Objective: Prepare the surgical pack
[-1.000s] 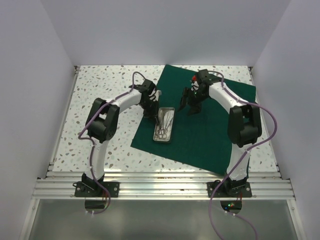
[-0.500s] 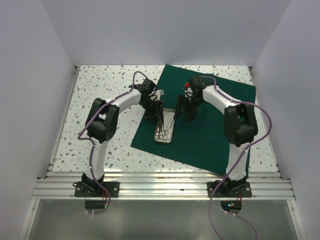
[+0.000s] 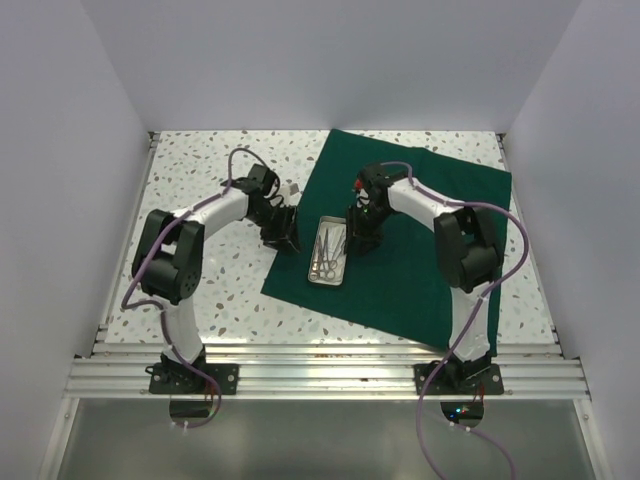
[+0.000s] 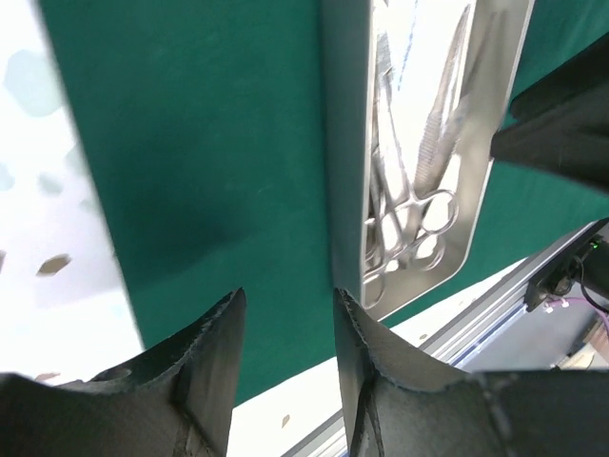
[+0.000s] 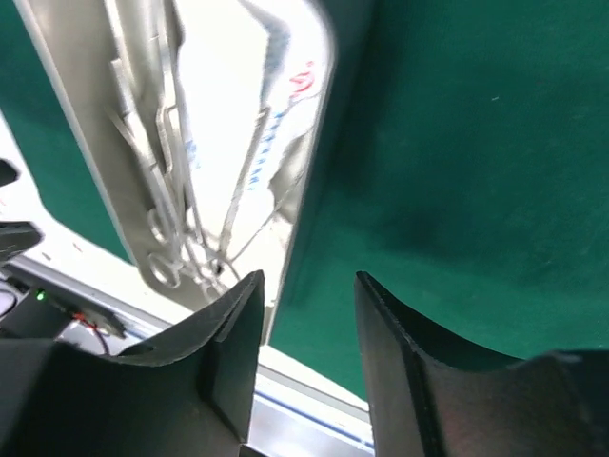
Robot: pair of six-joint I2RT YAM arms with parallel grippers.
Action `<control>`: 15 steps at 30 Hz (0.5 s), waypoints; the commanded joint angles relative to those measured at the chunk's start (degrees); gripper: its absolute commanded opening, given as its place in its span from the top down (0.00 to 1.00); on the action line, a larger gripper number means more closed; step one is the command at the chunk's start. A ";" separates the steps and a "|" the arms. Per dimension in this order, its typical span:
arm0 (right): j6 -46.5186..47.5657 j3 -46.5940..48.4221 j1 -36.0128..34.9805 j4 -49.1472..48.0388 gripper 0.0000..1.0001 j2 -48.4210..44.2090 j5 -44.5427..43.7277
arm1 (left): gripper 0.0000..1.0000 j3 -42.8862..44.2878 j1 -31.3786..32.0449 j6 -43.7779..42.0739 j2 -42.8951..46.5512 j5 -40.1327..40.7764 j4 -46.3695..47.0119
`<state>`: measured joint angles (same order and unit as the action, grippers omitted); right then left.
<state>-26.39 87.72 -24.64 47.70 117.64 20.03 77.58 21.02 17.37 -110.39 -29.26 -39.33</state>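
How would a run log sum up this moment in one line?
surgical pack: spread flat | tray: on it, instruments inside | left tool: open, left of tray | right tool: open, right of tray

The overhead view is evenly, softly lit: the white walls are bright, the speckled bench (image 3: 200, 160) is crisp, and the green drape (image 3: 400, 290) carries only faint shadows beneath the arms. Both wrist views are harsher. The metal tray (image 4: 343, 143) glares, its floor blown out to white and the instruments (image 4: 409, 205) half washed away; the bare bench beside the drape is overexposed too. The left pincer (image 4: 285, 309) and right pincer (image 5: 307, 290) loom dark and soft-edged.
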 commanded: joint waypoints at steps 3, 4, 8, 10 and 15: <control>0.29 1.22 -0.84 1.78 0.62 1.79 -4.03 | 0.56 -4.88 -0.71 -2.60 3.86 -2.47 5.57; 0.38 1.14 -1.19 1.95 0.64 1.97 -3.95 | 0.56 -5.42 -0.71 -2.69 4.04 -2.82 6.02; 0.46 1.22 -2.07 1.34 0.69 2.94 -4.30 | 0.57 -7.70 -1.33 -3.39 4.66 -4.32 7.51; 0.38 1.92 -2.34 1.43 0.74 3.55 -4.74 | 0.57 -9.02 -1.85 -3.83 4.39 -5.11 8.04; 3.26 5.34 -2.43 5.28 0.92 4.87 -7.89 | 0.59 -10.96 -2.12 -4.80 2.37 -6.43 8.75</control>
<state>-26.04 89.89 -27.22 49.36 121.25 16.88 67.51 19.44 14.94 -108.68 -33.47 -33.56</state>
